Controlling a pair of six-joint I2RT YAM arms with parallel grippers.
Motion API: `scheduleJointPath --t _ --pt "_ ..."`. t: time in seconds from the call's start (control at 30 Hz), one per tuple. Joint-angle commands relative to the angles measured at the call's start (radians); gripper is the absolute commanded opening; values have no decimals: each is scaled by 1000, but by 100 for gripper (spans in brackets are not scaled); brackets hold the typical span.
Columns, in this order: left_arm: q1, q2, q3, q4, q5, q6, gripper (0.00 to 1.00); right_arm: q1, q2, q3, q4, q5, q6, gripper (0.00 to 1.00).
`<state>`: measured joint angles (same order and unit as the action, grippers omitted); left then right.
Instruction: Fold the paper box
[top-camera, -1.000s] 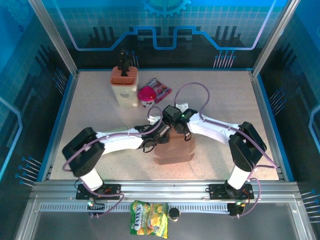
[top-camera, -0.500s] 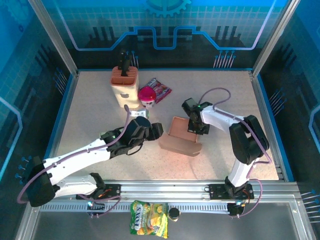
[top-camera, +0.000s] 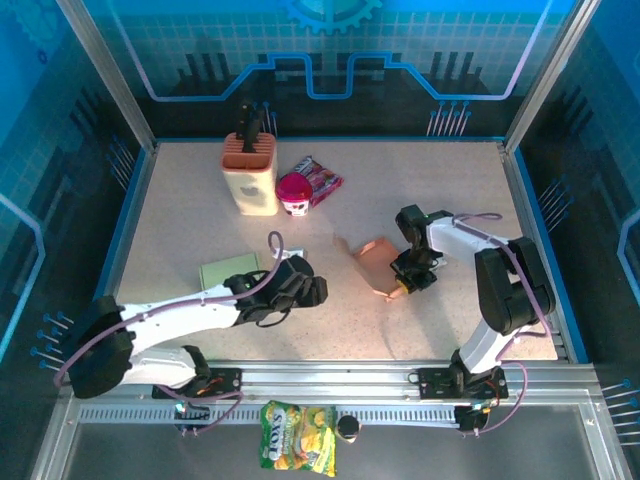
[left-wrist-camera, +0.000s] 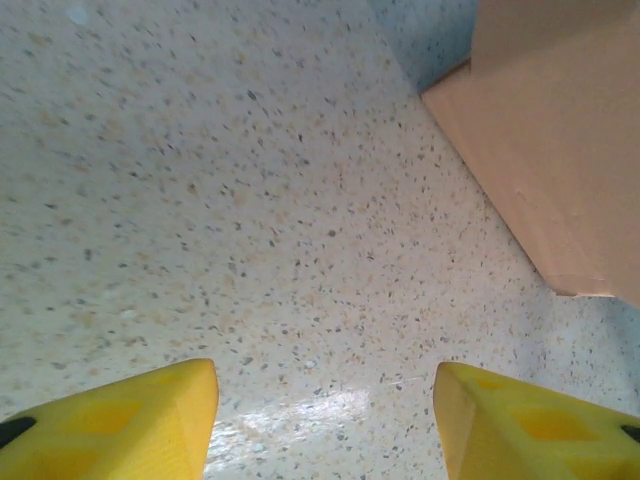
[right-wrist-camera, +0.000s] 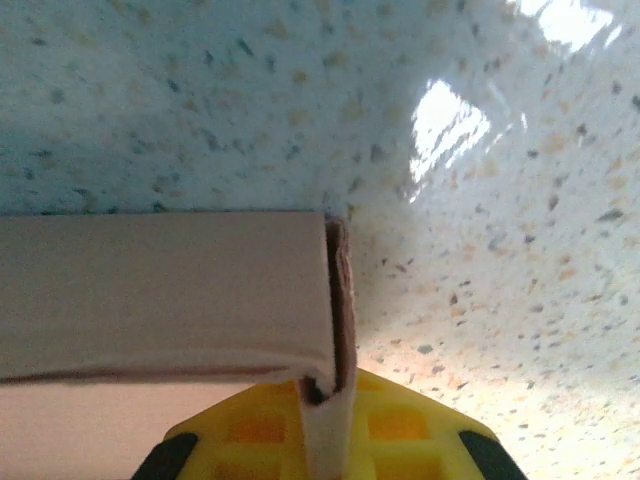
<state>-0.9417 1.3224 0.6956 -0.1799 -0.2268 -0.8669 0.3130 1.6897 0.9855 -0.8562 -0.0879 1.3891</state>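
The brown paper box lies open at centre right of the table. My right gripper is shut on its near right edge. In the right wrist view the folded cardboard wall runs left from the yellow jaws, and my right gripper pinches its doubled edge. My left gripper is held above the table to the left of the box, apart from it. In the left wrist view its yellow fingertips stand wide open over bare table, with the box at upper right.
A beige knife block, a pink cup and a snack packet stand at the back left. A flat green sheet lies beside the left arm. A yellow snack bag sits on the front rail.
The right gripper has pulled the box to the right and turned it. The left arm has drawn back and up, uncovering the green sheet.
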Motion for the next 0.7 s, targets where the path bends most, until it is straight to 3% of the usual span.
scheduleJointPath --t 0.0,0.1,0.27,0.37,0.47,0.5,0.67 --pt "-27 84 30 125 49 -20 59 5 25 -69 53 -150 126 0" --pt "-33 157 43 214 69 -29 58 21 -12 -132 130 -174 183 1" --pt "-32 232 51 336 83 -32 58 32 -77 -190 217 -204 196 12" --pt "-30 256 75 341 72 -23 58 42 -135 -205 239 -208 164 37" --pt "-28 264 87 349 58 -24 58 53 -225 -205 212 -154 113 71" --pt "-28 267 89 353 54 -23 58 55 -255 -200 190 -129 93 76" --pt "-28 267 111 337 37 -17 58 63 -410 -171 117 -41 -28 82"
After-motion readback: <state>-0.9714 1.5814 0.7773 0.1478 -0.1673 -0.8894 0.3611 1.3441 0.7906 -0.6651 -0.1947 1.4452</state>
